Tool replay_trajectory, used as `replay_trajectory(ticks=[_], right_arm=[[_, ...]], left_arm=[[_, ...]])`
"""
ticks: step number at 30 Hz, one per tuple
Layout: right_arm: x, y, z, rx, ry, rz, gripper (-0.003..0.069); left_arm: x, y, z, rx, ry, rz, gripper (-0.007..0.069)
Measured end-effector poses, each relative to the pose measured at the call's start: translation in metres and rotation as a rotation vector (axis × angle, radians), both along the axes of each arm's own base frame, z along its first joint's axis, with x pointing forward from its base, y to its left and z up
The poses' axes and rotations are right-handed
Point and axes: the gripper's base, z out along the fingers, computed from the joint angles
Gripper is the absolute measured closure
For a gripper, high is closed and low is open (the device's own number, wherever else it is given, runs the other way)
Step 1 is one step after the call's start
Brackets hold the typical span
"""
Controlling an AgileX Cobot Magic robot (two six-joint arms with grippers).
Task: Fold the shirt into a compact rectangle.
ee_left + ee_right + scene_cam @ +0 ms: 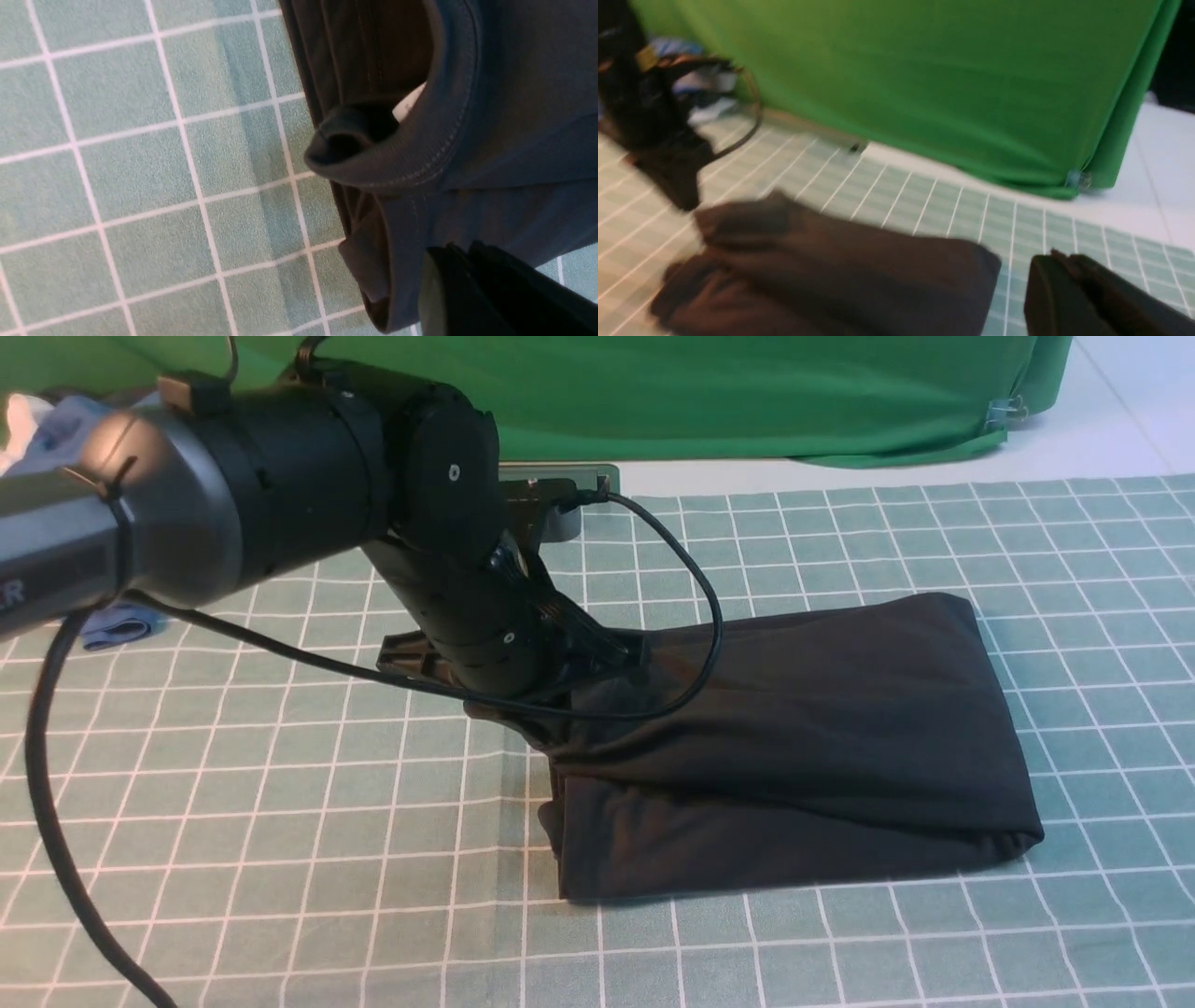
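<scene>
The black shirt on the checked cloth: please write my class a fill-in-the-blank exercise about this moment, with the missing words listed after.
1. The shirt lies on a cloth patterned with white ____ lines.
2. The arm reaching over the shirt's collar end is the robot's ____ arm.
3. The left gripper has its fingers ____ on the shirt's fabric.
4. The backdrop behind the table is coloured ____.

Missing words: grid; left; shut; green
</scene>
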Motion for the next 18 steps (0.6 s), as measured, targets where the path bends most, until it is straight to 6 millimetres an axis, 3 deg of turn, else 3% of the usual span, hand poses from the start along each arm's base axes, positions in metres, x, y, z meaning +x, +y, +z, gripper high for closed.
replay_trajectory(ticks=[3, 7, 18], right_arm=[[0.019, -0.002, -0.028, 0.031, -0.028, -0.039, 0.0622], [0.028, -0.003, -0.046, 0.06, -0.026, -0.062, 0.062], [0.03, -0.003, -0.05, 0.086, -0.036, -0.073, 0.0587]], left_arm=[[0.0, 0.0, 0.0, 0.004, -0.004, -0.011, 0.0608], [0.001, 0.0, 0.0, 0.001, -0.014, -0.015, 0.0608], [0.005, -0.002, 0.002, -0.025, -0.058, -0.014, 0.0608]])
